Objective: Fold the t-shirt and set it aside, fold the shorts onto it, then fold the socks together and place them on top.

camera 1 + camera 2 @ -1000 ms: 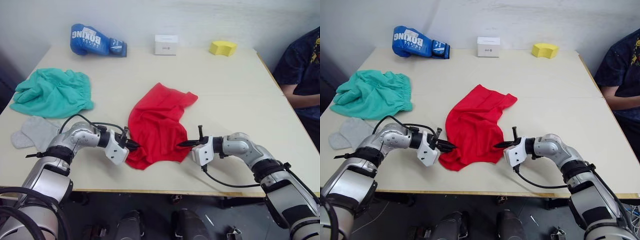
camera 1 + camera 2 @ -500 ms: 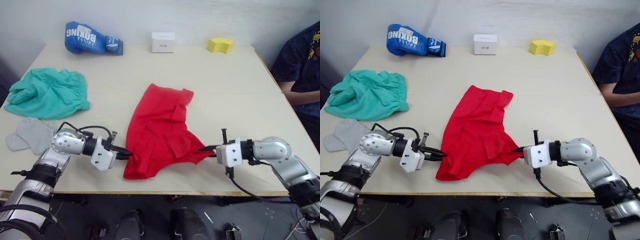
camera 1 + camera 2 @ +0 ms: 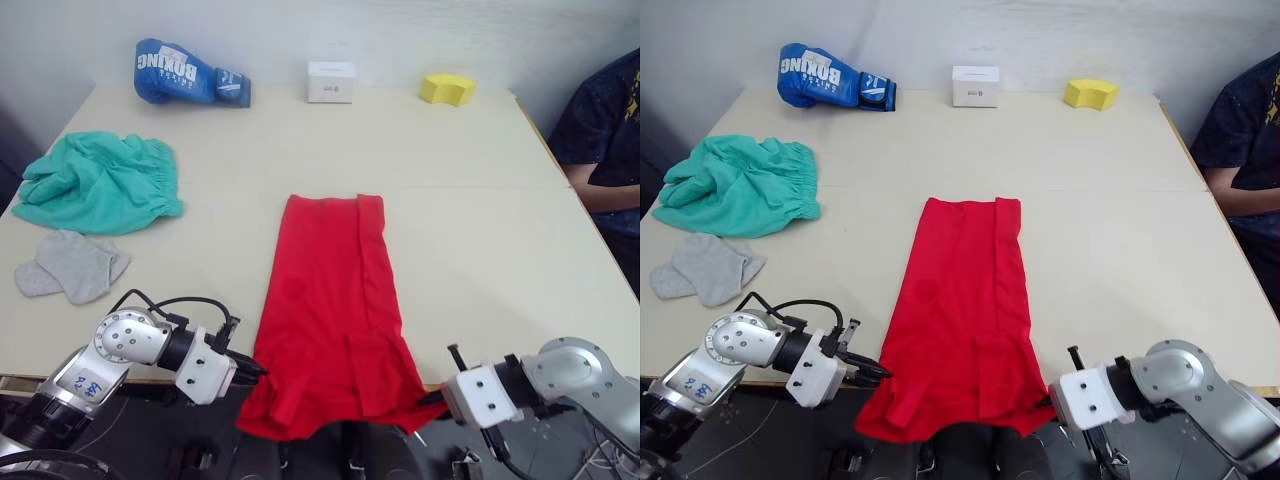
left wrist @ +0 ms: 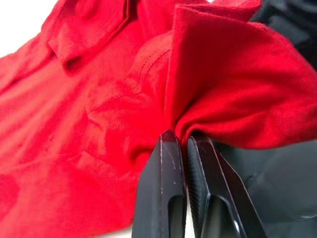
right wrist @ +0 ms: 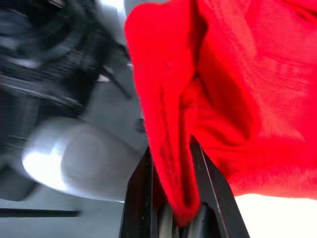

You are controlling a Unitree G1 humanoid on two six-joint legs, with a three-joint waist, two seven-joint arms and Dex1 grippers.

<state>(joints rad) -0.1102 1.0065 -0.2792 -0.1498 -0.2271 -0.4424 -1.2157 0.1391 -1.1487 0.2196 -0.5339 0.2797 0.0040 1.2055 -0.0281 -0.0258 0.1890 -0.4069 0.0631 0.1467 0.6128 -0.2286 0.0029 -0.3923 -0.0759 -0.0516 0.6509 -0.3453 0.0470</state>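
The red t-shirt (image 3: pixel 331 300) lies stretched in a long strip down the middle of the table, its near end hanging past the front edge. My left gripper (image 3: pixel 252 368) is shut on the shirt's near left corner. My right gripper (image 3: pixel 432 397) is shut on its near right corner; red cloth (image 5: pixel 171 148) shows pinched between the fingers in the right wrist view. The left wrist view shows a fold of shirt (image 4: pixel 213 84) clamped at the fingertips. Teal shorts (image 3: pixel 100 182) lie bunched at the table's left. Grey socks (image 3: pixel 70 266) rest just in front of the shorts.
A blue boxing glove (image 3: pixel 190 74), a white box (image 3: pixel 331 82) and a yellow sponge (image 3: pixel 447 89) line the table's far edge. A person in a dark shirt (image 3: pixel 605 130) sits at the right side of the table (image 3: pixel 480 230).
Both grippers pulled back toward me and past the front edge, dragging the t-shirt. It went from a crumpled heap to a long flat strip with its near end off the table.
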